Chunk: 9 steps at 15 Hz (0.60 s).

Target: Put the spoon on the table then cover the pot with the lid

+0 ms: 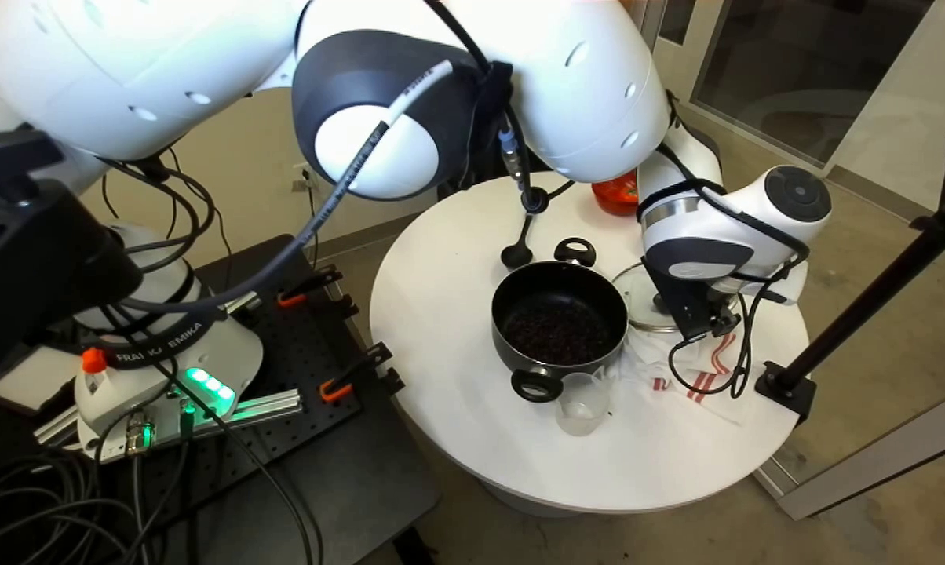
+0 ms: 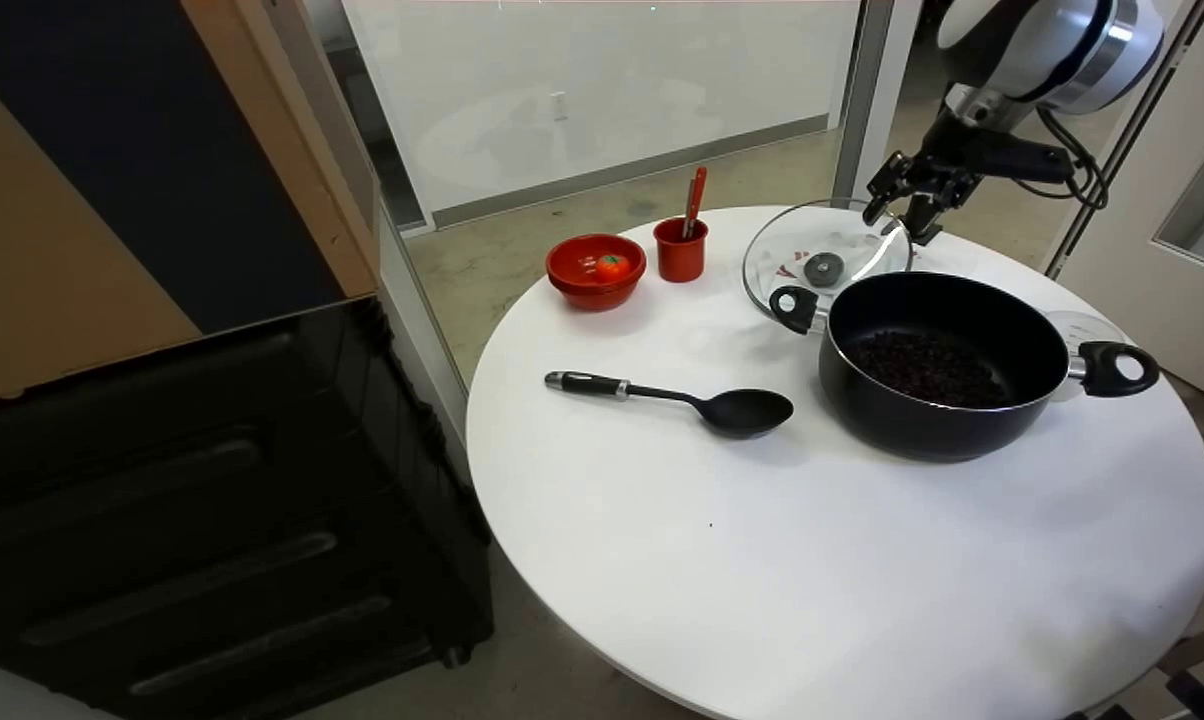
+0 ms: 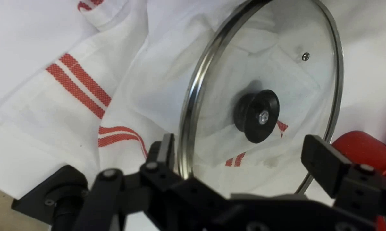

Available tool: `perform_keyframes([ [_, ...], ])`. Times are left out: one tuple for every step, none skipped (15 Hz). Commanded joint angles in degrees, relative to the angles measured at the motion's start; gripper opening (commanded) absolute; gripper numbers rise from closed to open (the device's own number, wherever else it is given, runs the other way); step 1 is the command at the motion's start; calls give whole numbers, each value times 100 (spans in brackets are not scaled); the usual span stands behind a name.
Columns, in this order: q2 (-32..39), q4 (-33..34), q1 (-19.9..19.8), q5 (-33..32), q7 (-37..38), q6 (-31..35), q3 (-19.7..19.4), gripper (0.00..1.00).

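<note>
Spoon (image 2: 730, 410) on table (image 2: 762, 570), spread claw (image 3: 239, 149) near lid (image 3: 260, 117)

Open room over table (image 2: 812, 580) beside spoon (image 2: 747, 412), pot (image 2: 927, 432) crowding the lid (image 3: 258, 112), red cup (image 2: 681, 256) nearby

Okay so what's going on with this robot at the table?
A robot arm has its gripper open right by the glass lid, which sits partly over a striped cloth, and it doesn't look to be gripping it. The spoon is lying on the white table next to the pot, which stands uncovered with some dark stuff inside. It seems the spoon part is done, and covering the pot with the lid is what's left.
</note>
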Motion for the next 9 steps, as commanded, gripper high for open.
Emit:
perform_keyframes([
  [95,161,112,258,-133,-62,-86,100],
  [229,360,178,246,-75,-148,-147,100],
  [342,516,255,215,-8,-170,-232,100],
  [440,676,349,172,88,-288,-331,100],
  [565,865,430,147,164,-456,-419,100],
  [692,1071,499,136,214,-598,-502,100],
  [845,1323,556,137,253,-782,-566,100],
  [991,1562,604,149,277,-942,-615,100],
  [1188,1865,593,-14,396,-1068,-567,100],
])
